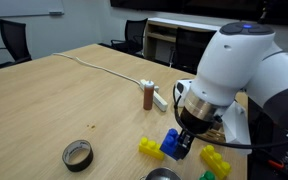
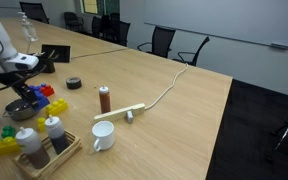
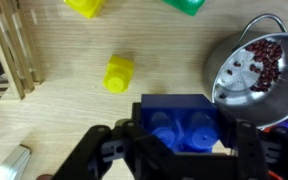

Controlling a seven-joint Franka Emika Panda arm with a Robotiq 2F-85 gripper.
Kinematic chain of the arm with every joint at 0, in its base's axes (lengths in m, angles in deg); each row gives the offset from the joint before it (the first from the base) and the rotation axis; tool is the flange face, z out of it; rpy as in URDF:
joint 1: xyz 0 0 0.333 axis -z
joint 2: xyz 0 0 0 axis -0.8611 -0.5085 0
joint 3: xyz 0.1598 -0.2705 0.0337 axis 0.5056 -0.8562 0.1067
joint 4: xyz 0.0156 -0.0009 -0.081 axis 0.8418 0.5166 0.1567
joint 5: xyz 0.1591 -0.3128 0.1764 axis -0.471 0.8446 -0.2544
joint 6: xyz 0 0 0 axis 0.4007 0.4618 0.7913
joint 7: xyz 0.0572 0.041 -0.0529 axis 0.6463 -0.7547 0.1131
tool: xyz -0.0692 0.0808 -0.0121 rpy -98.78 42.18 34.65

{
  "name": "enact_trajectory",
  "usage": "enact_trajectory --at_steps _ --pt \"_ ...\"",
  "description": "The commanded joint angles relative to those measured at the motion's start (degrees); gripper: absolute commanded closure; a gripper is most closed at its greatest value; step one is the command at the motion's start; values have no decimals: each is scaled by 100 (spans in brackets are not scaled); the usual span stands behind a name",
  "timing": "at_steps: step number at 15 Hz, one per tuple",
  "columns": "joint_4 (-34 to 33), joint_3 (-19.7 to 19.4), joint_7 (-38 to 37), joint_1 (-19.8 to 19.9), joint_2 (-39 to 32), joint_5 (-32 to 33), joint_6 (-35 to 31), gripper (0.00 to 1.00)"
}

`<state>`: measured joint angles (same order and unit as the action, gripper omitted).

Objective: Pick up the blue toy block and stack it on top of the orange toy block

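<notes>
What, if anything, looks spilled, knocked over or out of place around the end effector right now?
Nothing stands out. The metal bowl holds its beans, the brown bottle stands upright, and the blue toy block sits squarely between the jaws of the end effector.

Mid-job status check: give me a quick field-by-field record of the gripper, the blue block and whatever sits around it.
gripper: low over the table, jaws on either side of the blue toy block; block held
blue toy block: studs up
lifted: yes
nearby bricks: yellow brick just beyond the block; green brick farther off
metal bowl: close beside the block, holding dark red pieces
orange block: not clearly identifiable in these views
elsewhere: tape roll, white mug
</notes>
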<state>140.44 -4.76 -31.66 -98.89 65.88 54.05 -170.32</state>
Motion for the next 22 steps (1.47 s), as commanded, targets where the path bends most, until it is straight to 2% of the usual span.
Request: enact_trajectory --at_steps 1,7,13,18,22 --pt "200 109 -74 209 408 47 -93 56" --pt "-412 364 267 319 251 200 25 56" --pt "-1643 586 1364 416 -650 -52 401 56" --pt "-2929 756 2184 476 -1455 -163 1173 56" --pt "-3880 890 2506 466 -1978 -347 1927 56"
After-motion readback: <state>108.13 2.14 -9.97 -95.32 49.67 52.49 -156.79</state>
